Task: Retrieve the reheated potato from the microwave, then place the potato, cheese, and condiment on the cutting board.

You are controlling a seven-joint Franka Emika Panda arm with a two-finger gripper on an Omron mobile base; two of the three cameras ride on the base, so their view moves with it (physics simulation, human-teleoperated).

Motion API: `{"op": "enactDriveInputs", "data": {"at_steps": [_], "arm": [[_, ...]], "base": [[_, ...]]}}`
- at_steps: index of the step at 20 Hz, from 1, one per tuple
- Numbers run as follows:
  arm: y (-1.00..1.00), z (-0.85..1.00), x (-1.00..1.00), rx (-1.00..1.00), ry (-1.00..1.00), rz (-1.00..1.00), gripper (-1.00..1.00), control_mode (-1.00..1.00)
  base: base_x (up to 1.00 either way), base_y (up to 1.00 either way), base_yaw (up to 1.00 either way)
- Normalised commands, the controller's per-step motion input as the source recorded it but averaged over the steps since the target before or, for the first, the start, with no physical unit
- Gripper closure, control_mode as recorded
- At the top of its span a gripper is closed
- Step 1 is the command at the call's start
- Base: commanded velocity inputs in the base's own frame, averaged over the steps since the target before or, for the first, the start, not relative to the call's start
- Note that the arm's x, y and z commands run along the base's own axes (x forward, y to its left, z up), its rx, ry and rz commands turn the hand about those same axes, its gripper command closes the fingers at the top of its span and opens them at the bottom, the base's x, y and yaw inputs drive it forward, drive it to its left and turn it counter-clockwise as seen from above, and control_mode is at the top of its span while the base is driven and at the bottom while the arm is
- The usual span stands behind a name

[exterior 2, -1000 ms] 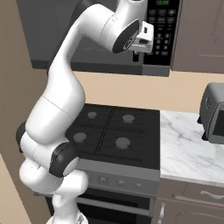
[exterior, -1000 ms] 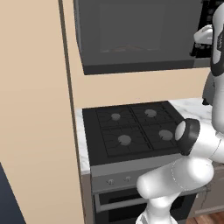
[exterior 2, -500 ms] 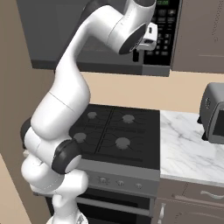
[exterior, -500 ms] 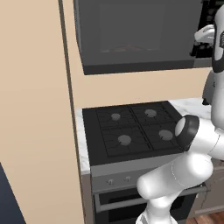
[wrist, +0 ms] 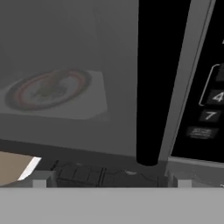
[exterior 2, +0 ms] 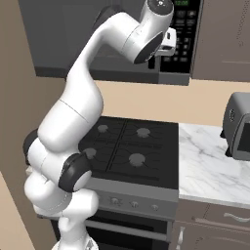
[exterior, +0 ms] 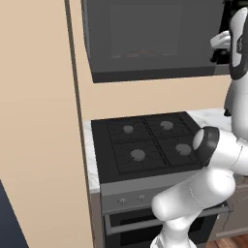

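Left base view: the microwave (exterior: 150, 38) hangs above a black stove (exterior: 145, 143) with 4 burners, door closed. The arm reaches up at the right edge, beside the microwave's right end.

Right base view: the tool (exterior 2: 165, 46) sits at the keypad panel (exterior 2: 183, 34), close to the door's right edge. A toaster oven (exterior 2: 239, 124) stands on the marble worktop (exterior 2: 210, 166).

Hand view: a black vertical handle (wrist: 162, 78) lies straight ahead, a round plate (wrist: 48, 89) dim behind the door glass (food on it unclear). Tool fingertips (wrist: 39, 181) spread wide, grasping nothing.
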Motion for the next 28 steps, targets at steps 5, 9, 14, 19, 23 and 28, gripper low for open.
{"op": "enactDriveInputs", "data": {"at_steps": [5, 9, 14, 19, 23, 28], "arm": [[-0.03, -0.04, 0.36, -0.01, 0.00, -0.03, -1.00, -1.00], [-0.10, 0.00, 0.35, 0.00, 0.00, -0.05, -1.00, -1.00], [-0.14, 0.00, 0.27, 0.00, 0.00, -0.07, -1.00, -1.00], [-0.17, 0.00, 0.27, 0.00, 0.00, -0.08, -1.00, -1.00], [-0.16, 0.00, 0.26, 0.00, 0.00, -0.06, -1.00, -1.00], [-0.11, 0.00, 0.27, 0.00, 0.00, -0.04, -1.00, -1.00]], "base": [[0.00, 0.00, 0.00], [0.00, 0.00, 0.00], [0.00, 0.00, 0.00], [0.00, 0.00, 0.00], [0.00, 0.00, 0.00], [0.00, 0.00, 0.00]]}}
